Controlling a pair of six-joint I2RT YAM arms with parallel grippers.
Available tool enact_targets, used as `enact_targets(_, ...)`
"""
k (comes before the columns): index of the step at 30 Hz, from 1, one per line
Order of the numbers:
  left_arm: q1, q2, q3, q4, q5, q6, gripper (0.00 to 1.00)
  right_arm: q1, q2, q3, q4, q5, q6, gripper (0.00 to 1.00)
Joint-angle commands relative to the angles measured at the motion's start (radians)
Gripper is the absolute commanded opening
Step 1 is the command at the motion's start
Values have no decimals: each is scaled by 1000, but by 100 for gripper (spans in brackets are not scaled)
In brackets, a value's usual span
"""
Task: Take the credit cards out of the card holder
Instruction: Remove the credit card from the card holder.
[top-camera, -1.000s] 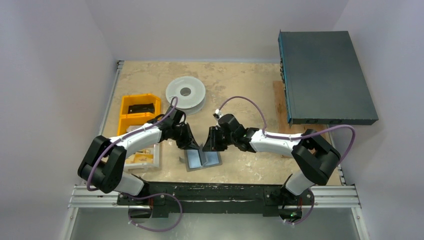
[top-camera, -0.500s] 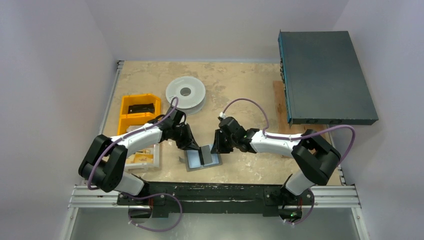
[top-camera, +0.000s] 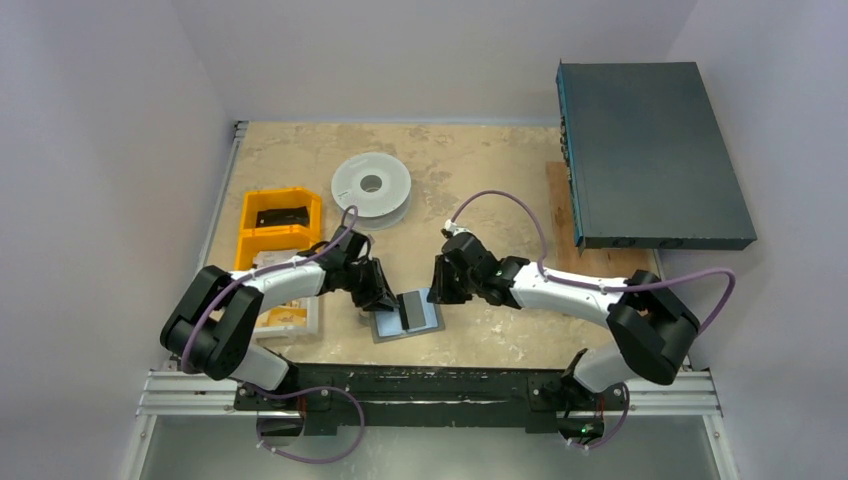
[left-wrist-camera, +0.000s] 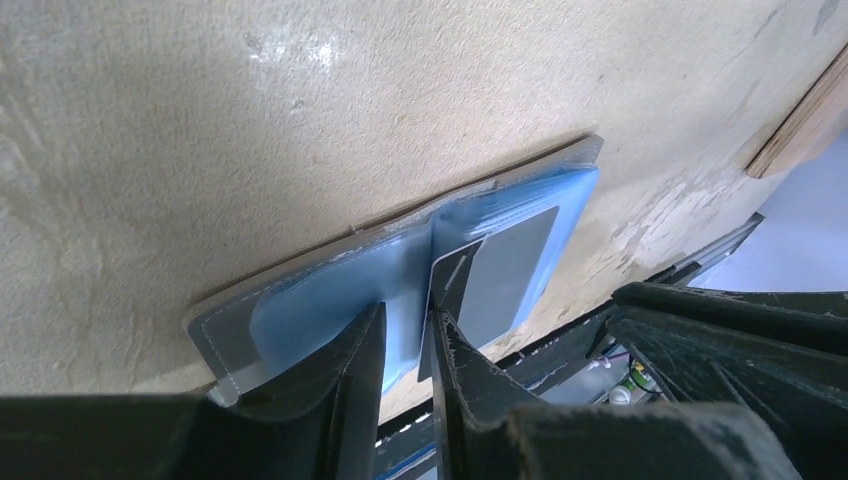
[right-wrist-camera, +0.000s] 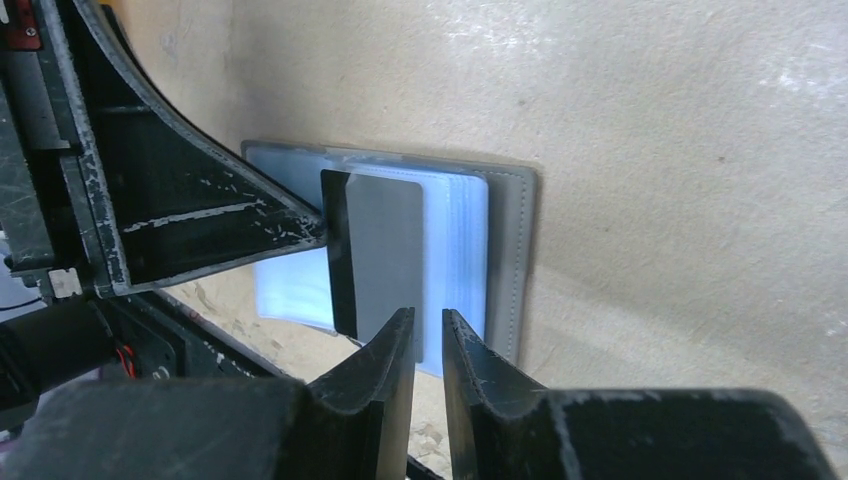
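Observation:
The slate-grey card holder (top-camera: 428, 320) lies open and flat near the table's front edge, its blue sleeves up (left-wrist-camera: 300, 300) (right-wrist-camera: 505, 250). A grey card with a black stripe (top-camera: 412, 310) (left-wrist-camera: 510, 265) (right-wrist-camera: 385, 250) lies nearly flat on the right half, its striped edge by the middle fold. My left gripper (top-camera: 385, 302) (left-wrist-camera: 408, 318) is at the holder's left half, slightly open. The card's striped edge rests against one of its fingertips (left-wrist-camera: 447, 325), and a gap shows beside it. My right gripper (top-camera: 438, 292) (right-wrist-camera: 428, 315) hovers at the holder's right half, fingers nearly together with nothing between them.
A pale grey round spool (top-camera: 371, 185) sits at the back. A yellow bin (top-camera: 250, 228) holding a black item (top-camera: 280, 215) and a white tray (top-camera: 290, 318) are on the left. A dark box (top-camera: 650, 150) over a wooden board (top-camera: 558, 210) stands right. Metal rails (top-camera: 430, 388) line the front edge.
The card has come up out of the holder and now lies nearly flat on its right half. The left gripper shifted slightly toward the front edge, and the right gripper drew back to the right.

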Motion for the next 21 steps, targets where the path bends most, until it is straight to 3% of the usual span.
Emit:
enact_targets(1, -4, -7, -27, 100, 42, -26, 23, 23, 33, 61, 7, 3, -19, 16)
enact_targets(21, -4, 24, -54, 199, 95, -54, 19, 24, 181, 47, 18, 10, -15, 9)
